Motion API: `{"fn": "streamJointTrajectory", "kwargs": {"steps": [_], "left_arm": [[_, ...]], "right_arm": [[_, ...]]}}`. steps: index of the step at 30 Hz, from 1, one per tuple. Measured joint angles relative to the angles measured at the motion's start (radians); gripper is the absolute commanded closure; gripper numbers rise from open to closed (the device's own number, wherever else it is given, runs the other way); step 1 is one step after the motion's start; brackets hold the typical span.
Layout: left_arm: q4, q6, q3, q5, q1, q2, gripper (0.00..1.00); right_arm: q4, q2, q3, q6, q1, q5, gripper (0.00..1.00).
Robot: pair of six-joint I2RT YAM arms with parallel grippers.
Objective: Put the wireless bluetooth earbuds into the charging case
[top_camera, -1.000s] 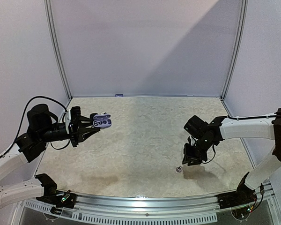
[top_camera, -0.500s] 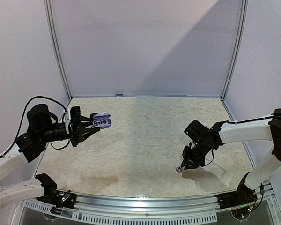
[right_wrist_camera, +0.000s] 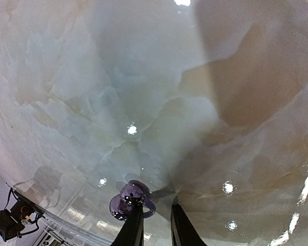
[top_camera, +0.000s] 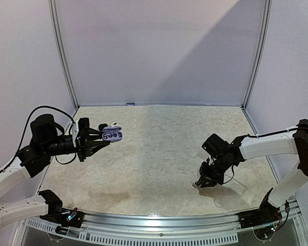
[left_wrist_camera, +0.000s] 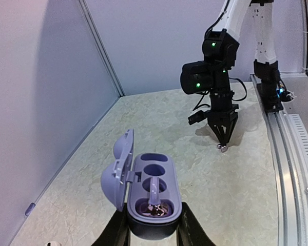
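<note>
Close to the desk's front edge, the right hand points down with its fingers drawn near together, a slim gap between them. A small silvery-grey earbud lies on the desk against one fingertip; whether it is pinched cannot be told. Farther back on the other side, the left hand clamps the lilac charging case in the air, lid swung open.

holds an open lilac case aloft in left gripper above table's left side. points right gripper steeply down near the front, tips at the table by a tiny bud.
</note>
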Motion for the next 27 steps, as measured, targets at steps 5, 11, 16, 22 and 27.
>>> {"fn": "streamJointTrajectory", "kwargs": {"steps": [5,11,16,22,27], "left_arm": [[-0.001,0.004,0.0,0.0,0.0,0.0,1.0],[-0.004,0.011,0.0,-0.001,0.0,0.001,1.0],[-0.006,0.013,0.0,-0.001,0.0,0.001,1.0],[-0.006,0.025,0.0,-0.002,0.0,0.001,1.0],[-0.007,0.031,0.0,-0.003,0.0,0.001,1.0]], "right_arm": [[0.01,0.014,0.007,-0.004,0.0,-0.004,0.82],[0.023,0.042,0.032,-0.018,0.0,-0.007,0.83],[0.032,0.065,0.053,-0.027,0.0,-0.013,0.82],[0.03,0.093,0.102,-0.054,0.0,-0.013,0.81],[0.031,0.103,0.125,-0.075,0.001,-0.013,0.83]]}}
